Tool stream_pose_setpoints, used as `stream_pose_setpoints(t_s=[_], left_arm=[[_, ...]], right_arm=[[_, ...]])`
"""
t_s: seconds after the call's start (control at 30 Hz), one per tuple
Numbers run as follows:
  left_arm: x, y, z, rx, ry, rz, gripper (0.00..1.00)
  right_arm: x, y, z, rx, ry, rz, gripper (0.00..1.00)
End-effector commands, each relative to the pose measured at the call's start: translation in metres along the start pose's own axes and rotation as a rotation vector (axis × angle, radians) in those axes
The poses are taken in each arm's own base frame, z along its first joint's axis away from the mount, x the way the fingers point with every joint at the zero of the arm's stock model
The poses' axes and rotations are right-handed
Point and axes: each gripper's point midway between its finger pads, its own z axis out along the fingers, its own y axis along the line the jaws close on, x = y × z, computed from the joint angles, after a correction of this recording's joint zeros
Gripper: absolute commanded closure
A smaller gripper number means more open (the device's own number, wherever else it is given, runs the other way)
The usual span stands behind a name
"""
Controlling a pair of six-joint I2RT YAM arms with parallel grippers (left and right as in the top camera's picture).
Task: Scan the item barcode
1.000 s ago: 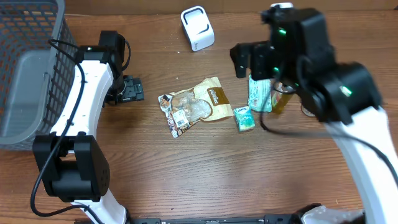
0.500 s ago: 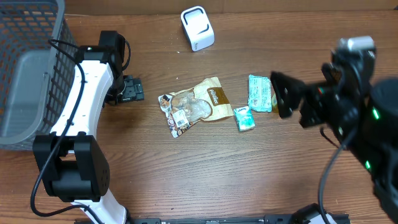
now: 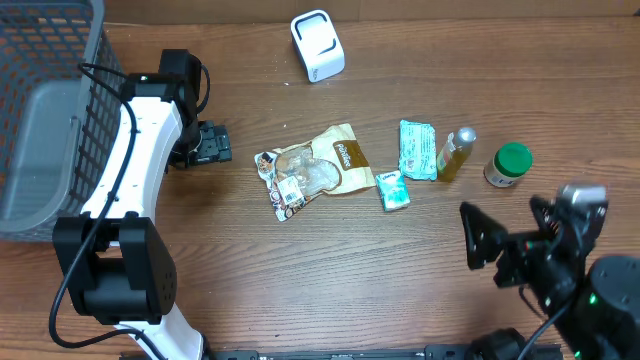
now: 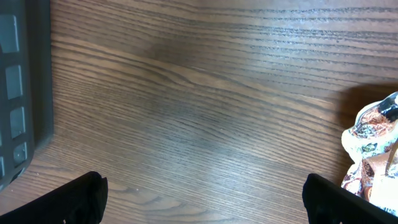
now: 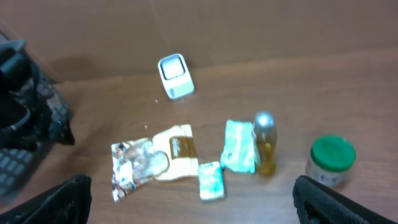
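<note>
- Your left gripper (image 3: 213, 143) stands wide open and empty, low over the brown wooden table (image 3: 300, 270), near the tan plastic snack pouch (image 3: 315, 170).
- Your right gripper (image 3: 490, 250) gapes wide, holding nothing, high at front right.
- The white box-shaped scanner (image 3: 318, 45) sits far back, apart from the pouch.

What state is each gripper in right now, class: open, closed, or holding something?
Left gripper: open, holding nothing, above bare table.
Right gripper: open, holding nothing, raised above the items.
</note>
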Motion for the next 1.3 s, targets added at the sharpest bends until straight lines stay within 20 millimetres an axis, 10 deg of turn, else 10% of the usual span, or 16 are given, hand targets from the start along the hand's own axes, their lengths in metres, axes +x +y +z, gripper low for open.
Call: stream_pose_setpoints(t_s=[0.0, 0.4, 0.8, 1.27], left_arm=[[-0.005, 0.001, 0.000, -0.008, -0.007, 0.005, 0.00], [-0.005, 0.001, 0.000, -0.008, -0.007, 0.005, 0.00], [-0.005, 0.001, 0.000, -0.008, -0.007, 0.005, 0.01], [-0.005, 0.001, 0.000, -0.008, -0.008, 0.005, 0.01]], right_arm=[[0.014, -0.003, -0.005, -0.014, -0.022, 0.016, 0.00], [0.054, -0.014, -0.025, -0.045, -0.130, 0.015, 0.00], [0.080, -0.026, 0.003, -0.038, -0.191, 0.025, 0.00], [-0.006, -0.006, 0.001, -0.158, -0.691, -0.014, 0.00]])
